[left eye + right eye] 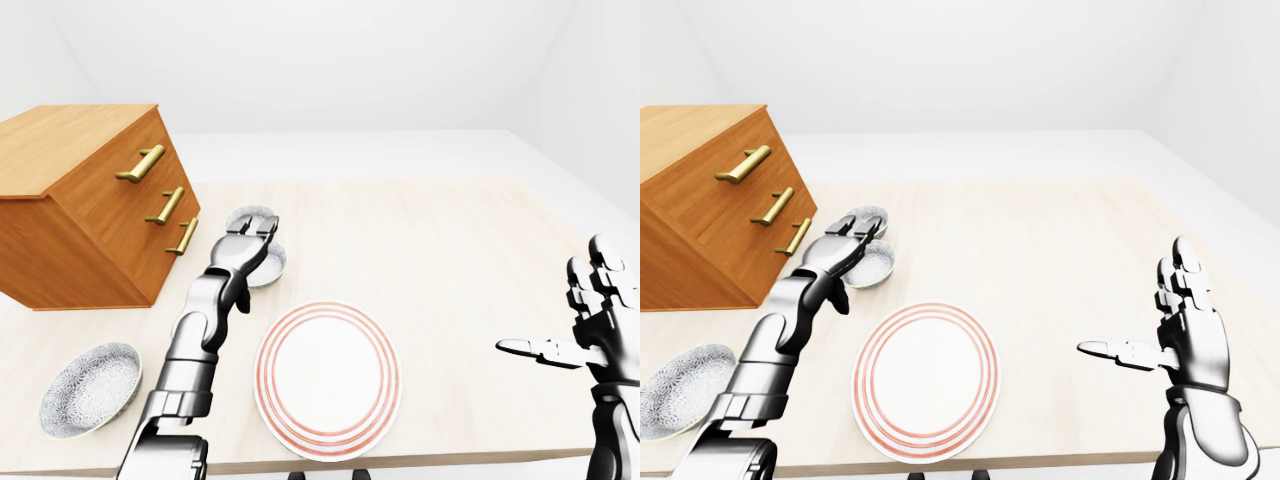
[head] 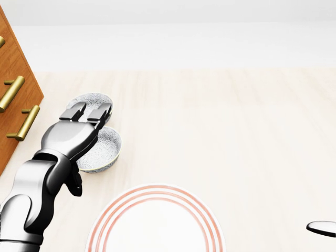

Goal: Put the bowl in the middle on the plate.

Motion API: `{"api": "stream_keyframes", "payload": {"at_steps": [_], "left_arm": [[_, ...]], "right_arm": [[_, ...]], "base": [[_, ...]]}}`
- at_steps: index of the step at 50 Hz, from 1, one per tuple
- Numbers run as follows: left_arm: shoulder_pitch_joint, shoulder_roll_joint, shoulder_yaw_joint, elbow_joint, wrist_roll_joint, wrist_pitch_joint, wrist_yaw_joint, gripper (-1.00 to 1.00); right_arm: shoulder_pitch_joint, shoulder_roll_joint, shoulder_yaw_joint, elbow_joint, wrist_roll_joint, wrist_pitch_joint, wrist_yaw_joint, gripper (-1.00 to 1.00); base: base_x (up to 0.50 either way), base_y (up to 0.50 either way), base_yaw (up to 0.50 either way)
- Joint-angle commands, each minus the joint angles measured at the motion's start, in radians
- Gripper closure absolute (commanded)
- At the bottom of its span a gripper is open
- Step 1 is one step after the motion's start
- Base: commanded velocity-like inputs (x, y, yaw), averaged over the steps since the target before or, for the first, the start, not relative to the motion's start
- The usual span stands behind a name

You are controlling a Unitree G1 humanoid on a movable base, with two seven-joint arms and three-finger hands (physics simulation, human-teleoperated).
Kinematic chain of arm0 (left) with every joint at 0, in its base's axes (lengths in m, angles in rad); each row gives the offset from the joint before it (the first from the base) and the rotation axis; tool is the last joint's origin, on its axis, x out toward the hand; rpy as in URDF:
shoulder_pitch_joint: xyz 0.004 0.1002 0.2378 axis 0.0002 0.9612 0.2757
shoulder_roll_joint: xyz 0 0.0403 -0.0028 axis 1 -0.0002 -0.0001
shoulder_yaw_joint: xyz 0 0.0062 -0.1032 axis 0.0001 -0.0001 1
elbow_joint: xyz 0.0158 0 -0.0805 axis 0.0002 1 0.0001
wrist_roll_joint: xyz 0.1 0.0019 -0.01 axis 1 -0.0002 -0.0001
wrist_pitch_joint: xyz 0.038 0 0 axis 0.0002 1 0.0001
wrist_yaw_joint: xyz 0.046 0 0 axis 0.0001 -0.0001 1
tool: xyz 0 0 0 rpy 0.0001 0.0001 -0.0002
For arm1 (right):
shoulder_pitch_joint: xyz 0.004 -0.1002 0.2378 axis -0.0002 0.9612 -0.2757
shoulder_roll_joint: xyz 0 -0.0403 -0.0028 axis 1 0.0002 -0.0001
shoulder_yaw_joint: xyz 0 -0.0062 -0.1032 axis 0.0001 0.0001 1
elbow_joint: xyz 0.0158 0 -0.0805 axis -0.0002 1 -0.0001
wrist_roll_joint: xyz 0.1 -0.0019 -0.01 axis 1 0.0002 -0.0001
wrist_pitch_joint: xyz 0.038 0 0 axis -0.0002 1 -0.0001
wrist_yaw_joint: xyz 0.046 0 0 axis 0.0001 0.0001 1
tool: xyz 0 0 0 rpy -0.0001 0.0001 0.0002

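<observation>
1. Left hand (image 2: pixel 86 113) reaches over the middle bowl (image 2: pixel 102 152), fingers (image 2: pixel 101 112) stretched out straight and apart, not curled round anything; fingertips lie over the gap between the middle bowl and the far bowl (image 2: pixel 89 101). Contact with either rim cannot be told.
2. Right hand (image 1: pixel 1175 335) hangs at the right of the right-eye view, spread wide with one finger pointing left, holding nothing, well apart from all the dishes.
3. Middle bowl sits on the table (image 1: pixel 450 260), just above and left of the plate (image 1: pixel 330 378), partly hidden under the left hand in the eye views.
4. Head view shows the two upper bowls close up, their rims just beside each other or overlapping; it cuts off the plate's lower part and shows only a sliver of the right hand at its bottom right edge.
5. Eye views add the near bowl (image 1: pixel 90 388) at bottom left, absent from the head view, plus the whole plate and the full right hand.
6. Wooden drawer chest (image 1: pixel 85 205) stands tilted at the left; three brass handles show in the eye views.
7. Counts: three patterned bowls, one white plate with red rings, one chest, two hands.
</observation>
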Motion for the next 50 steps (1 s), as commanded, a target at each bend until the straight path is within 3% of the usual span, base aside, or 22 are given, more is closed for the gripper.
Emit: {"api": "stream_keyframes", "payload": {"at_steps": [1, 13, 19, 50], "left_arm": [[-0.015, 0.001, -0.01, 0.06, 0.021, 0.0, 0.039, -1.0], [-0.057, -0.004, -0.021, 0.126, 0.034, 0.0, 0.057, -1.0], [-0.115, 0.014, -0.028, 0.255, 0.072, 0.0, 0.119, -1.0], [-0.136, 0.014, -0.049, 0.396, 0.067, 0.0, 0.176, -1.0]], "right_arm": [[-0.001, 0.0, -0.002, -0.001, 0.001, 0.0, 0.0, -1.0], [-0.001, -0.001, 0.002, 0.011, 0.0, 0.0, 0.0, -1.0], [0.001, -0.001, 0.001, -0.005, 0.003, 0.0, 0.0, -1.0], [-0.001, 0.0, 0.001, -0.001, -0.002, 0.0, 0.001, -1.0]], "base": [[0.0, 0.0, 0.0], [0.0, 0.0, 0.0], [0.0, 0.0, 0.0], [0.0, 0.0, 0.0]]}}
